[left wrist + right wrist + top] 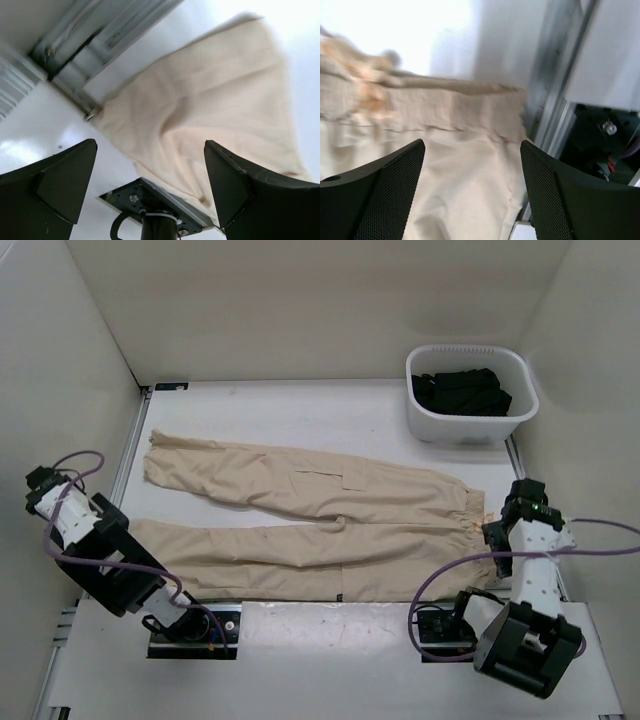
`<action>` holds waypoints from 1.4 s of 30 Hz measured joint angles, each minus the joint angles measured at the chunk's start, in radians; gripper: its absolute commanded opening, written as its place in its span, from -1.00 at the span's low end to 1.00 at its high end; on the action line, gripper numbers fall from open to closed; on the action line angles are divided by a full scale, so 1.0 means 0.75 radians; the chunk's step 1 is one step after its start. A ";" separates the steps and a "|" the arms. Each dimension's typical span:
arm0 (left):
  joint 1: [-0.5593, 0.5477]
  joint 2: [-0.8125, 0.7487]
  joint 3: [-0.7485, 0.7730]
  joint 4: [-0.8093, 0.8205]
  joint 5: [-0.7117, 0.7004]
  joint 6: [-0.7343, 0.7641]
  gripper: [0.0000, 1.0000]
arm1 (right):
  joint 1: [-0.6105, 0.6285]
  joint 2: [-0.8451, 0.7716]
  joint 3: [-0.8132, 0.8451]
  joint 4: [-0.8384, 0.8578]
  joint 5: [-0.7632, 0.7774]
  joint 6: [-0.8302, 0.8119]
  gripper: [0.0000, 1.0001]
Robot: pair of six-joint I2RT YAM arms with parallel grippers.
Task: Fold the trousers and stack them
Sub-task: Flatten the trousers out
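STATE | long beige soft cotton trousers: flat, unfolded on white bench, waist right, legs left | left end effector: released, fingers wide apart, near the near leg's hem | right end effector: released, grasping nothing, by the wrinkled waist | white plastic basket: far right corner, holding a black garment

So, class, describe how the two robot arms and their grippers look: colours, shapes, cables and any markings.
Both the left arm and the right arm are built from blocky black and white segments, each trailing a looping purple cable. The left gripper has smooth, wedge-shaped black fingers; the right gripper has black fingers with a fine dotted texture. No lettering is readable.
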 measured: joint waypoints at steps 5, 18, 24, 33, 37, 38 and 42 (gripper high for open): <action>-0.237 0.081 0.267 -0.021 0.094 -0.001 1.00 | 0.076 0.201 0.311 0.006 0.060 -0.119 0.64; -0.668 0.924 0.754 0.138 0.072 -0.006 0.90 | 0.219 0.745 0.693 0.328 -0.121 -0.394 0.39; -0.733 0.863 0.650 0.285 -0.148 -0.009 -0.29 | 0.259 0.953 0.706 0.421 -0.171 -0.356 -0.09; -0.704 0.618 0.247 0.447 -0.385 0.007 0.26 | 0.259 1.136 0.681 0.414 -0.150 -0.297 -0.18; -0.677 0.578 0.227 0.420 -0.417 0.007 0.63 | 0.259 1.136 0.680 0.406 -0.136 -0.308 -0.09; -0.669 0.578 0.237 0.394 -0.408 0.004 0.67 | 0.259 1.136 0.685 0.401 -0.137 -0.326 -0.07; -0.666 0.587 0.421 0.231 -0.360 0.005 0.87 | 0.259 1.136 0.799 0.313 -0.129 -0.380 0.05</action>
